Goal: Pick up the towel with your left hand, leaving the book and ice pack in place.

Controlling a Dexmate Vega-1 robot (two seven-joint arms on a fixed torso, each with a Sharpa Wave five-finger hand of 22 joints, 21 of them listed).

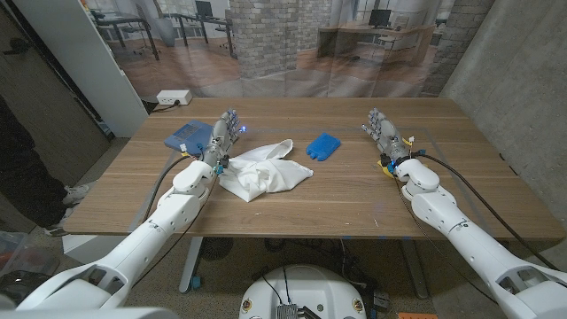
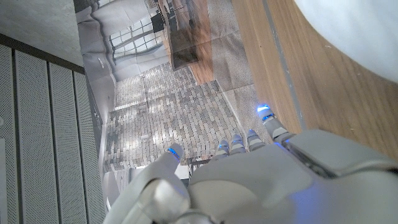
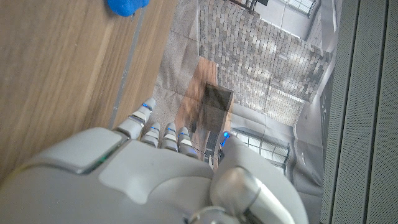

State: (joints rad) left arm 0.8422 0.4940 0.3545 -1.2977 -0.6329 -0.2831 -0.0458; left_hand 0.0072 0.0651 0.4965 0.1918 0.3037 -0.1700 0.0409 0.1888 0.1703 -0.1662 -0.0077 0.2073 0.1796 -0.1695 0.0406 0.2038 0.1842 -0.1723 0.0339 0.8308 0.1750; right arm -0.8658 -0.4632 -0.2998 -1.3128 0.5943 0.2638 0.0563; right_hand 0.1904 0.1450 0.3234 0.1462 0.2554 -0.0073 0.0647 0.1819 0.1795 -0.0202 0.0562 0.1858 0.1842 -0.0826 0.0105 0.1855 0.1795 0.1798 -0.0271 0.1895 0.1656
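Left hand (image 1: 223, 135) empty, fingers apart, standing just beside the left edge of the white towel (image 1: 266, 175), with the blue book (image 1: 189, 136) right behind it. Best to swing toward the towel's bunched middle, drop onto the raised folds, close, then lift straight up. Worth keeping off the book on the way; possibly touching it already, hard to tell. Blue ice pack (image 1: 323, 145) just beyond the towel's far corner on the tabletop (image 1: 354, 199). Right hand (image 1: 384, 133) likewise empty, fingers spread, well apart.

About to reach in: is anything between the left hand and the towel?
Nothing visible. The left hand stands open just beside the towel. The book lies on the hand's far side and the ice pack lies beyond the towel.
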